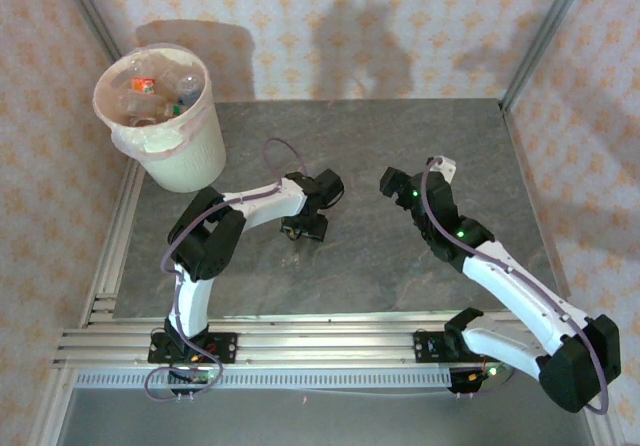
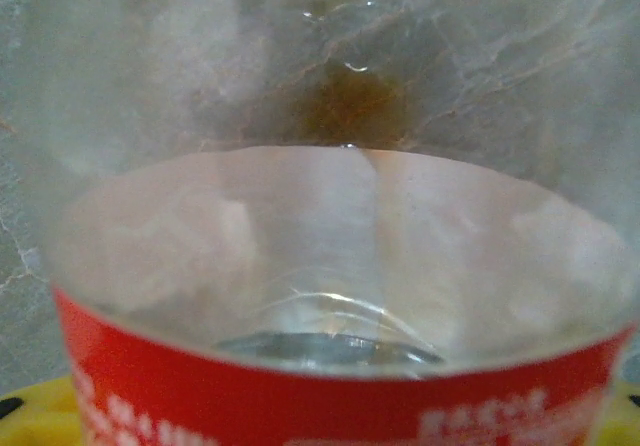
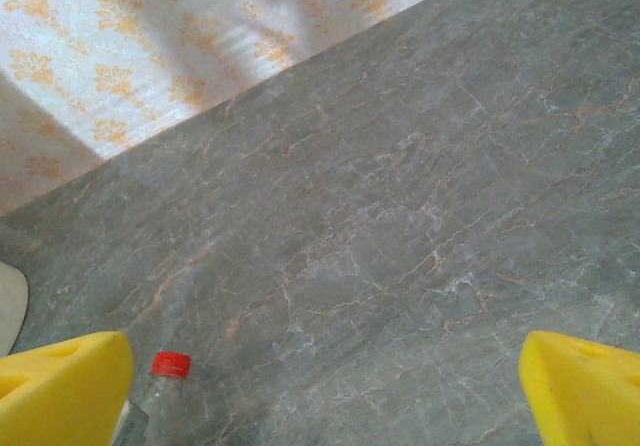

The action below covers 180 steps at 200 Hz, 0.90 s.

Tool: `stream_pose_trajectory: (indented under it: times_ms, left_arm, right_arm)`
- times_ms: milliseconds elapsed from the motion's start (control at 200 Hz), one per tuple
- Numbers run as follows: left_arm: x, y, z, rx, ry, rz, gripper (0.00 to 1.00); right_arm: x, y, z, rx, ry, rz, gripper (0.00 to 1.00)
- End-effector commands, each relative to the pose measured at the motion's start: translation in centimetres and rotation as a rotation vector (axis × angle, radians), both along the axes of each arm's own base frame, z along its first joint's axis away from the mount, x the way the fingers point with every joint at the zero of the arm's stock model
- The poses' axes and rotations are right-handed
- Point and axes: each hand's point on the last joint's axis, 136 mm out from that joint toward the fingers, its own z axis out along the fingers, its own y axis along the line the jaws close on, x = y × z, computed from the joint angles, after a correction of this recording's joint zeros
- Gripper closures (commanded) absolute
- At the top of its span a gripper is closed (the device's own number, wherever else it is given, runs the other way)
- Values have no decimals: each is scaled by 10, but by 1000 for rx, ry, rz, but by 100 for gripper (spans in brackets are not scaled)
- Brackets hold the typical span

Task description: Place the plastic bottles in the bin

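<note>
Far left, the bin, a round white bucket with a pale liner, stands at the far-left corner of the bench and holds several bottles. My left arm folds at the elbow and extends to mid-bench. Its left fingers flank a clear red-labelled bottle, but I cannot tell whether they pinch it. Open, veined grey stone lies between the arms and beyond them. My right arm angles inward, its right fingers spread wide and empty, with a red-capped bottle well away from them.
</note>
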Motion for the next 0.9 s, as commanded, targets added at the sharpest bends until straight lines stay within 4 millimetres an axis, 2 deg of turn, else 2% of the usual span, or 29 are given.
stream_pose_trajectory:
  times_ms: [0, 225, 325, 470, 495, 640, 896]
  left_arm:
    - [7, 0, -7, 7, -25, 8, 42]
    - [11, -2, 13, -25, -70, 8, 50]
    - [11, -8, 23, -59, -78, -18, 55]
    - [14, -8, 35, -65, -108, -39, 58]
    - [15, -8, 49, -81, -137, -40, 58]
    - [20, -5, 74, -97, -204, -35, 60]
    - [29, 4, 120, -134, -305, -9, 62]
  right_arm:
    - [-3, -3, -4, -11, 8, -20, 1]
    - [-1, -1, -4, -8, 2, -5, 1]
    - [-1, 9, -3, 2, -8, 50, 1]
    - [2, 35, 2, 41, -28, 179, 1]
    - [2, 39, 2, 46, -30, 200, 1]
    - [5, 55, 6, 59, -43, 268, 1]
    - [7, 66, 13, 68, -72, 314, 1]
